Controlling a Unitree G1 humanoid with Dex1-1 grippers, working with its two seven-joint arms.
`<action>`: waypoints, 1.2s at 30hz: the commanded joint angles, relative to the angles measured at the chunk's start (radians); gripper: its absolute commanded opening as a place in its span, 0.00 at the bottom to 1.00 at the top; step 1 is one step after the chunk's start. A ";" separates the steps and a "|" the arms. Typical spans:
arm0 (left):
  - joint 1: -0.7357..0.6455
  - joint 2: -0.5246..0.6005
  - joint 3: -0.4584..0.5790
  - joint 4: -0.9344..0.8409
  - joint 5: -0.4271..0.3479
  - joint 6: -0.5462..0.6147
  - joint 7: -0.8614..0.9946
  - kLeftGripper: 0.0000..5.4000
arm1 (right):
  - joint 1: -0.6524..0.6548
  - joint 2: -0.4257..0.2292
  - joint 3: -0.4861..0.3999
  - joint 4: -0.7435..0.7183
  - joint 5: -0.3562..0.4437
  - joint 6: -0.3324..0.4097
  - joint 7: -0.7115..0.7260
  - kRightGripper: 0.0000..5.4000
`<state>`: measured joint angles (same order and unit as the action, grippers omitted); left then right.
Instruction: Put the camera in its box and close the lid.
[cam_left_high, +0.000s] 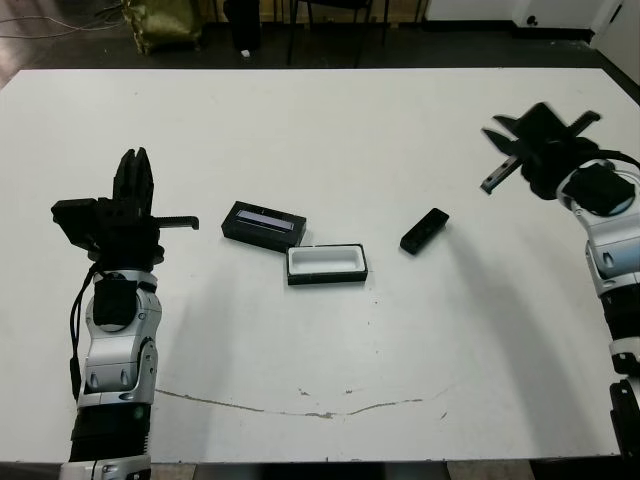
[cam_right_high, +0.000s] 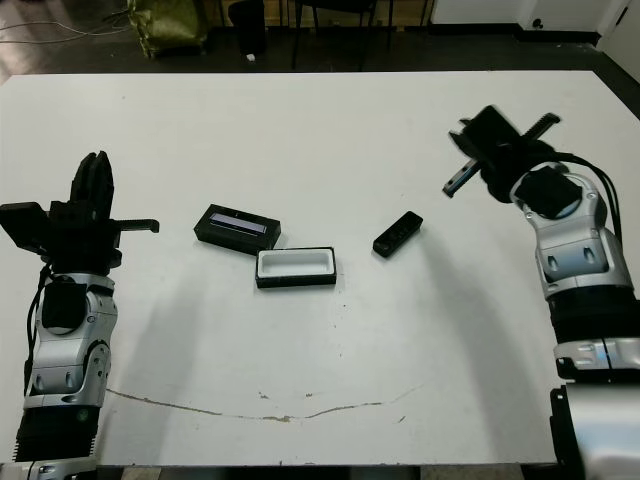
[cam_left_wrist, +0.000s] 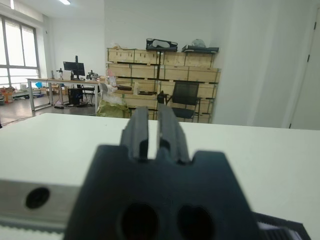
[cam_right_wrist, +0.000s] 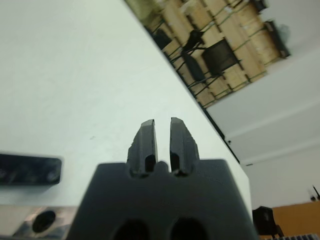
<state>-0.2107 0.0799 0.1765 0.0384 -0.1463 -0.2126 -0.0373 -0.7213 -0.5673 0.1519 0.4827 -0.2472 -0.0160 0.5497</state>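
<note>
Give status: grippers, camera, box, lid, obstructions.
Left gripper and right gripper both shut, empty, off the parts. Camera on table, outside open box. Lid beside box. Nothing in the way.

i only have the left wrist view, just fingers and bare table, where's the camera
Observer: The camera lies flat on the table, right of centre, nearer the right gripper than the left gripper.
Operator: is the box open
Observer: Yes. The box sits mid-table with its white lining showing and nothing in it.
Operator: and the lid
Observer: The lid lies flat just behind and to the left of the box, stripe up, close to or touching the box's corner.
Operator: either arm holding anything
Observer: No. Both grippers have their fingers close together on nothing, well apart from all three things.
</note>
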 joint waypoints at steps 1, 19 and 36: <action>0.018 0.003 0.001 0.015 0.012 -0.004 0.003 0.00 | -0.010 -0.004 0.045 0.039 -0.021 -0.009 0.056 0.00; 0.018 0.000 0.002 0.019 -0.003 0.008 -0.003 0.00 | -0.107 -0.086 0.210 0.087 -0.127 -0.001 0.416 0.00; 0.015 0.004 0.000 0.021 0.001 0.006 -0.007 0.00 | -0.174 -0.064 0.257 0.247 -0.166 -0.092 0.488 0.00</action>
<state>-0.2070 0.0794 0.1761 0.0498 -0.1490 -0.2190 -0.0436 -0.8998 -0.6373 0.3965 0.7109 -0.4083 -0.0934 1.0304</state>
